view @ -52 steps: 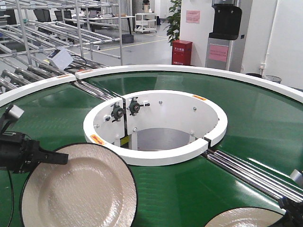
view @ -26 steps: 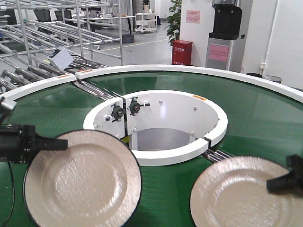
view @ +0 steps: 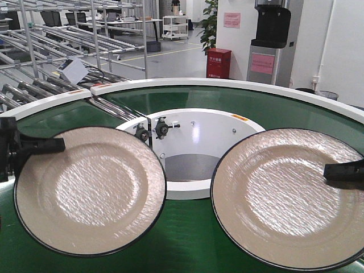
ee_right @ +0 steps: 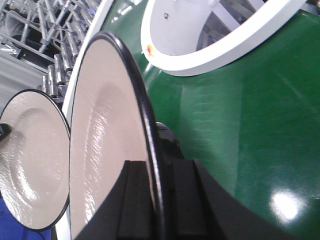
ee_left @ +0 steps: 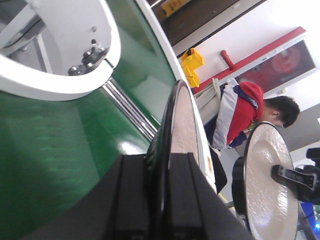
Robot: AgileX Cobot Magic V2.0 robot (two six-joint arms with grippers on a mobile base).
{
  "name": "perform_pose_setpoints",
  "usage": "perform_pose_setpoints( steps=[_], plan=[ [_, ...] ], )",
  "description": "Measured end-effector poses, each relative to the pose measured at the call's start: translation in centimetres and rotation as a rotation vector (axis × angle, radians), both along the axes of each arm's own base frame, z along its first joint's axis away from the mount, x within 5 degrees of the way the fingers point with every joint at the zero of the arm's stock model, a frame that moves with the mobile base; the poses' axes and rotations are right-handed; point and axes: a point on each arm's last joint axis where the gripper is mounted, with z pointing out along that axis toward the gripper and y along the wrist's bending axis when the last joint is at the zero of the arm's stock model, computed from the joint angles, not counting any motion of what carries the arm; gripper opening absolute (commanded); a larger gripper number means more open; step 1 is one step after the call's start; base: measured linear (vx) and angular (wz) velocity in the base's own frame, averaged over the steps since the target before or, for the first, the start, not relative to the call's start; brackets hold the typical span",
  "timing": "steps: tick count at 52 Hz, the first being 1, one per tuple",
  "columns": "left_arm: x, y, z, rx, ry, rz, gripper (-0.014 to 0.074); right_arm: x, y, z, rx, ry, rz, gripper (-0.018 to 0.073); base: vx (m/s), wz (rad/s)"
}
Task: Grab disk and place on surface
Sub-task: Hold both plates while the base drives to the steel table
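Disks hang above the belt's (view: 187, 239) near edge, the left disk (view: 90, 190) pinched by your left claw (ee_left: 161, 172), the right disk (view: 287, 196) by your right claw (ee_right: 156, 175); next you must lower them to the green belt and lay them flat.

Cream, black-rimmed disks (view: 85, 190) (view: 284, 193); green belt (view: 187, 239)

Metal racks (view: 57, 28), grey floor (view: 176, 61), red cabinet (view: 218, 62), potted plant (view: 209, 25), white wall (view: 344, 51)
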Motion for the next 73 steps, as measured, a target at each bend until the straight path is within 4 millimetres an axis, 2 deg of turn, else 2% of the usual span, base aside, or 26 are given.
perform_pose_setpoints(
  steps=[11,18,73],
  plan=[
    [-2.1,-0.6,2.7,0.012,-0.059,-0.010,-0.0008,-0.2,0.2,0.1,0.012,0.002,0.012,-0.0009,0.00,0.00],
    [-2.7,-0.8,3.4,0.014,-0.072,-0.021,-0.0008,-0.2,0.2,0.1,0.014,0.004,0.013,-0.0009,0.00,0.00],
    [-2.8,-0.8,3.2,0.040,-0.064,-0.026,-0.0008,-0.2,0.2,0.1,0.012,0.002,0.015,-0.0009,0.00,-0.01]
  ],
)
